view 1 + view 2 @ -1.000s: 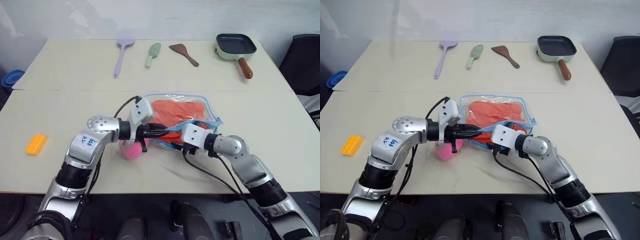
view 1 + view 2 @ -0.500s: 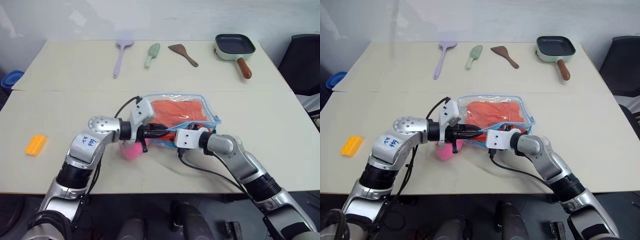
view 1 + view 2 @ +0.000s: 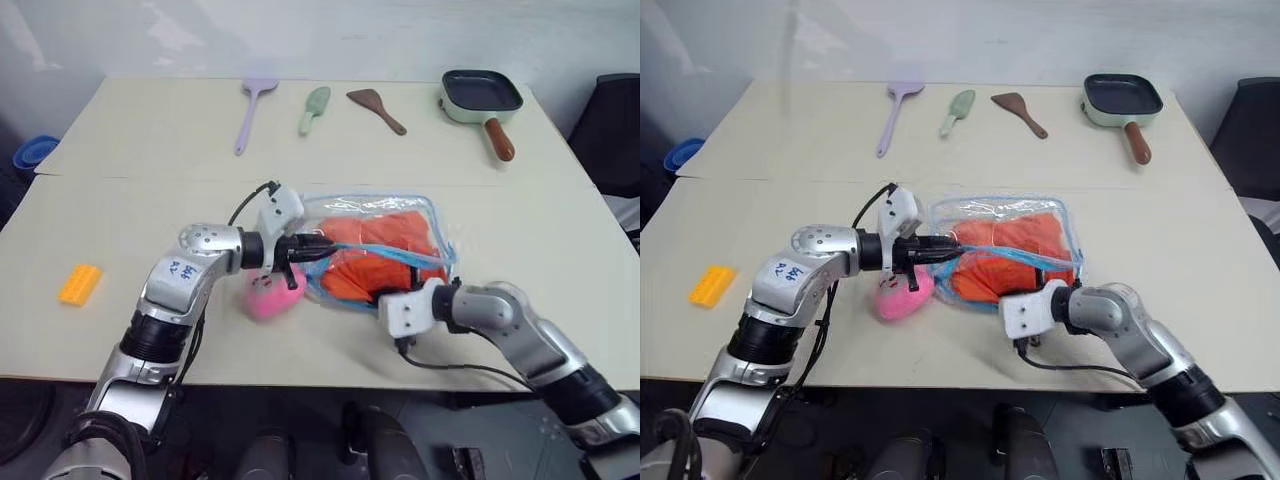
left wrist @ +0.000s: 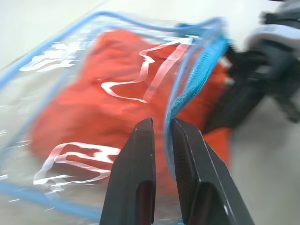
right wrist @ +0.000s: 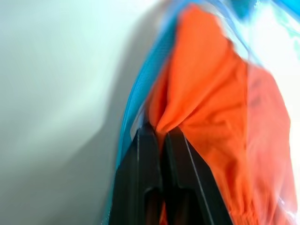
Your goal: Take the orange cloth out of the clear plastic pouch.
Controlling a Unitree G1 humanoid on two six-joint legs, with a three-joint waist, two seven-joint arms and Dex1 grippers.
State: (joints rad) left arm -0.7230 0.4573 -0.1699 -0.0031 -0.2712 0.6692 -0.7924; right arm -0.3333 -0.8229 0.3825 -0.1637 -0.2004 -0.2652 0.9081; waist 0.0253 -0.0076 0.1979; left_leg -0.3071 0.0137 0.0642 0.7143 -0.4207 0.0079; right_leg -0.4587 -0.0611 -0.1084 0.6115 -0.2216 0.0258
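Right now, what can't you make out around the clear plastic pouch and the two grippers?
- Right gripper: head views hide its fingers behind its white wrist block; the wrist view shows them pinching the bright orange cloth.
- Clear plastic pouch with light blue trim: how far its zip is open, blurred in the left wrist view.
- Left gripper: whether it pinches the pouch wall or only its edge.

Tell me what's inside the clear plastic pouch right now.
The orange cloth fills most of the clear plastic pouch; a fold is pinched by the right gripper at the mouth. The left gripper clamps the blue zip edge. Whatever lies beneath the cloth is covered.
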